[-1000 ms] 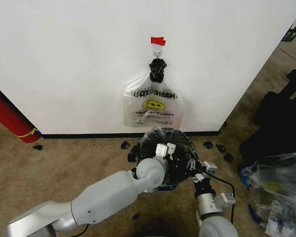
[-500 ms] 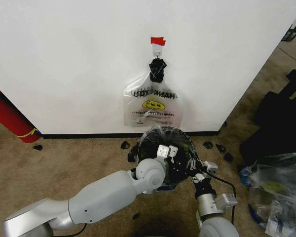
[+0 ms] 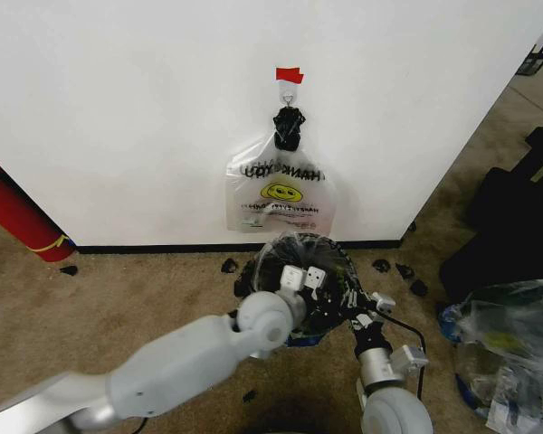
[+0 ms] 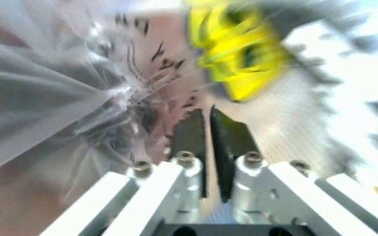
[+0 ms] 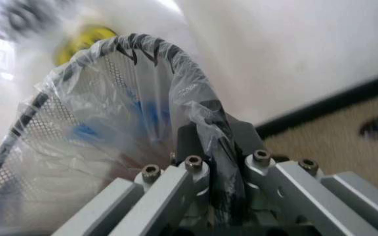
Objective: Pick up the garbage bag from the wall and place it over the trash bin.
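Note:
The trash bin [image 3: 342, 264], black mesh, stands on the carpet at the foot of the wall [image 3: 118, 108]. The garbage bag [image 3: 294, 242], thin see-through plastic with blue patches, is draped over its rim. My left gripper [image 3: 303, 276] hangs over the bin's mouth. In the left wrist view its pads [image 4: 192, 140] are almost together, with the bag's film [image 4: 57, 88] bunched at their tips. My right gripper [image 3: 367, 310] is at the bin's right rim. In the right wrist view it [image 5: 215, 130] is shut on a twisted strip of the bag [image 5: 110, 123] over the mesh [image 5: 38, 132].
A whitish smiley bag [image 3: 281, 194] with black lettering hangs from the hook [image 3: 290, 88] under red tape [image 3: 290, 74]. A red cylinder [image 3: 14, 212] leans at the left. Black scraps [image 3: 400, 269] lie by the baseboard. Black bags [image 3: 507, 226] and a clear bag pile [image 3: 507, 344] crowd the right.
My left forearm has risen and its gripper has edged to the left over the bin. The right gripper has crept slightly the same way at the rim.

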`<state>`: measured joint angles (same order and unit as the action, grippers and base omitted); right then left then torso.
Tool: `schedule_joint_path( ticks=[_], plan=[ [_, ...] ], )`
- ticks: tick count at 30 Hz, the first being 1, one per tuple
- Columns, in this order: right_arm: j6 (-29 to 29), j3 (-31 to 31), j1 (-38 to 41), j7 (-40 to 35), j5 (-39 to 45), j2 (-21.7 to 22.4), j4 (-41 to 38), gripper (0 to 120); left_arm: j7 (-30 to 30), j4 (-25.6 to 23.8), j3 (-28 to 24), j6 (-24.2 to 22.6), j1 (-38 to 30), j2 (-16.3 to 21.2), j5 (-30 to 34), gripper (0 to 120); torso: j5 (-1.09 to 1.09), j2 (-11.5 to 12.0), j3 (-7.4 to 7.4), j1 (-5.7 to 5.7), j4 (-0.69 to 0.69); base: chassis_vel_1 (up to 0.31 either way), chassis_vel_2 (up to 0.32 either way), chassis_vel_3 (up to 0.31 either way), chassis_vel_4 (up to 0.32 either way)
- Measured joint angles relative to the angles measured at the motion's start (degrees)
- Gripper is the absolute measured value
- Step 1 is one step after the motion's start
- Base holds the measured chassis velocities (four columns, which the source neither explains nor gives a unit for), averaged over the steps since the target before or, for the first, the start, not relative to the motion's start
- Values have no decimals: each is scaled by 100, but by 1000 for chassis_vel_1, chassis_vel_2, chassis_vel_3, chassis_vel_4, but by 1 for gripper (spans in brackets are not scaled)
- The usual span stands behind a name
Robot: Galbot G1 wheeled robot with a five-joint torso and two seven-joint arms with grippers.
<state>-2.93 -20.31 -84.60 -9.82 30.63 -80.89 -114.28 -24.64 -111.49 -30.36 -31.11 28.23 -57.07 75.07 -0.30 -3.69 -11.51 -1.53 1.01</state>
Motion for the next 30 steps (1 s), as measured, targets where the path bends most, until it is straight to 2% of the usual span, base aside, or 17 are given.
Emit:
schedule_joint_path(
  ticks=[4,7,8,10,12,14,15,16,17,18,20,22,23,24,26,28,30],
  plan=[
    [128,-11,170,-94,322,8,190,1,250,-432,252,285,33,299,209,23,-1,0,0,0,1,0,0,0,0],
    [302,22,249,-217,541,-20,232,1,148,-918,762,556,237,468,378,36,-2,0,0,0,6,0,0,0,0],
    [302,22,249,-217,541,-20,232,1,148,-918,762,556,237,468,378,36,-2,0,0,0,6,0,0,0,0],
    [470,26,240,-326,724,-29,175,1,92,-1308,1425,689,613,740,289,43,-2,0,0,0,6,0,0,0,0],
    [608,5,202,-432,954,-22,107,1,121,-1697,2227,841,1231,1102,4,44,-2,0,1,0,3,0,0,0,0],
    [724,-22,178,-544,1170,-12,65,1,175,-1971,2664,1033,1825,1377,-380,46,-2,0,1,0,0,0,0,0,0],
    [809,-64,151,-636,1324,-21,24,1,223,-2126,2920,1205,2311,1508,-819,49,0,0,1,1,-4,0,0,0,0],
    [809,-64,151,-636,1324,-21,24,1,223,-2126,2920,1205,2311,1508,-819,49,0,0,1,1,-4,0,0,0,0],
    [862,-144,79,-750,1435,-67,-44,1,287,-2204,3091,1412,2722,1560,-1314,53,-2,0,1,0,-3,0,0,0,0],
    [902,-180,59,-866,1509,-94,-81,1,333,-2261,3315,1612,3145,1550,-1774,57,-5,0,1,1,9,0,0,0,0],
    [1004,-177,98,-1039,1649,-110,-110,1,374,-2351,3806,1962,4058,1367,-2526,65,2,0,1,1,6,0,0,0,0],
    [1100,-99,179,-1134,1779,-97,-116,1,382,-2408,4304,2312,4844,1050,-3154,74,-5,0,1,1,3,0,0,0,0],
    [1100,-99,179,-1134,1779,-97,-116,1,382,-2408,4304,2312,4844,1050,-3154,74,-5,0,1,1,3,0,0,0,0],
    [1134,-60,231,-1146,1822,-81,-104,1,375,-2410,4535,2481,5151,873,-3444,78,0,-1,1,1,-1,0,0,0,0],
    [1239,-6,338,-1164,1950,-34,-35,1,350,-2400,4975,2819,5666,497,-3929,86,-2,0,2,1,2,0,0,0,0],
    [1319,53,451,-1168,2063,4,49,1,324,-2393,5394,3032,6031,143,-4109,93,1,-1,1,1,5,0,0,0,0],
    [1354,84,511,-1140,2109,24,92,1,318,-2397,5563,3067,6170,27,-4123,94,0,-1,1,1,4,0,0,0,0]
  ],
)
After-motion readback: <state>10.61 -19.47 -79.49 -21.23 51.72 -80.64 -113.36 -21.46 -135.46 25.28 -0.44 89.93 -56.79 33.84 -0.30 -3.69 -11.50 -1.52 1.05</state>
